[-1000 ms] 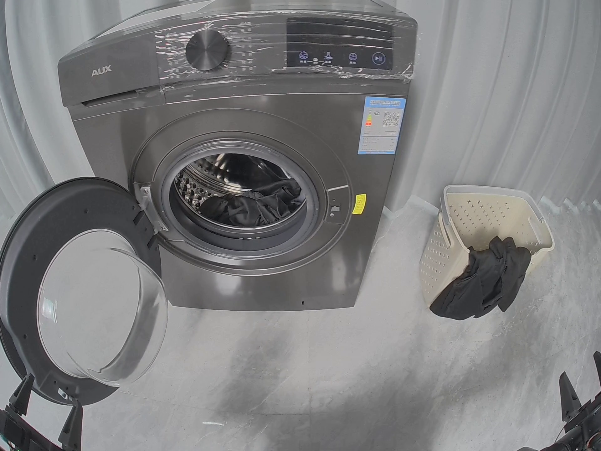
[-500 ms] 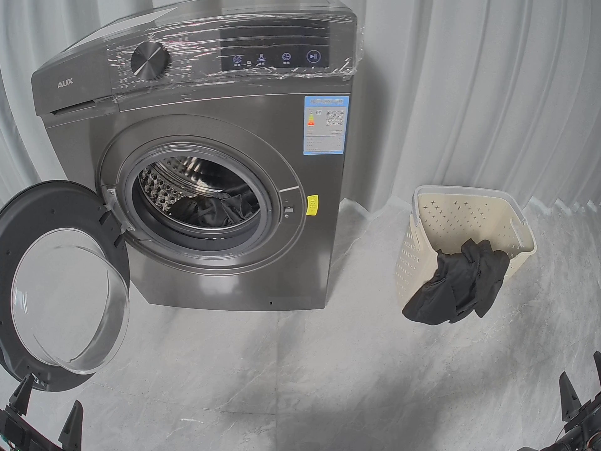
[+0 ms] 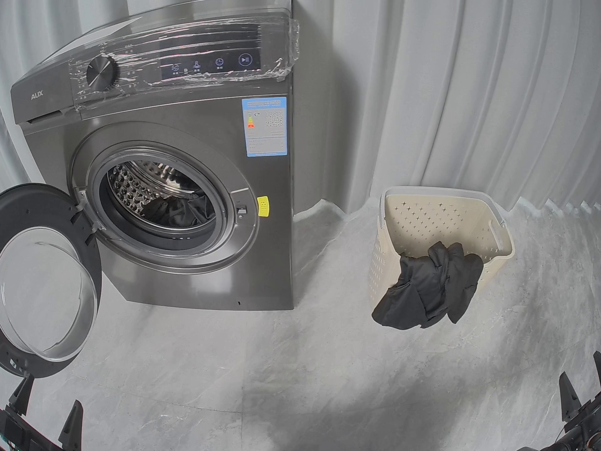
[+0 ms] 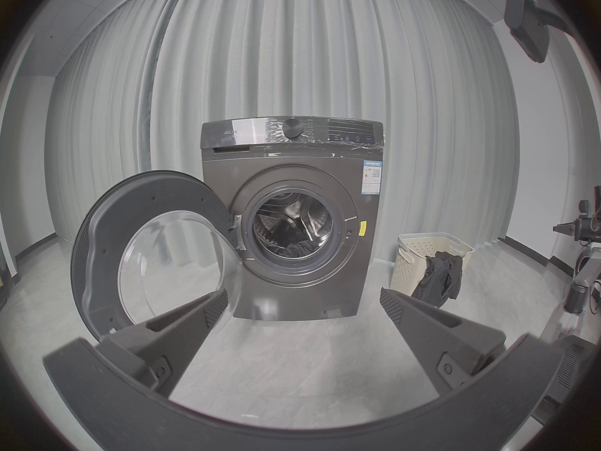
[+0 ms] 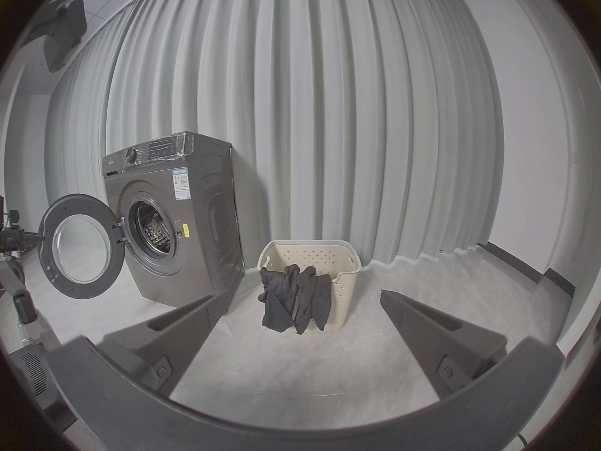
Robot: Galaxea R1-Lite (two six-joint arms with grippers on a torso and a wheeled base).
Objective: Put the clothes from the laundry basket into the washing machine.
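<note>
Washing machine point(image 3: 188, 126) is standing on the floor, its door point(image 3: 37, 211) hanging wide, with dark clothes point(image 3: 172, 211) lying in its drum. Laundry basket point(image 3: 438, 214) is sitting near it on the robot's right, a black garment point(image 3: 432, 286) draping over its front rim. Left gripper point(image 4: 302, 294) and right gripper point(image 5: 300, 294) are hovering low, jaws parted, holding nothing.

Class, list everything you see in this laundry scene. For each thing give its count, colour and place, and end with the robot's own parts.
washing machine: one, grey, on the floor, left of the basket
door: one, dark grey with clear glass, swung open at the machine's left
clothes: number unclear, black, low in the drum
laundry basket: one, cream, on the floor
garment: black bundle, number unclear, draped over the basket's near rim
curtain: one, white, behind everything
floor: grey, marbled
left gripper: one, black, open, low left
right gripper: one, black, open, low right
</note>
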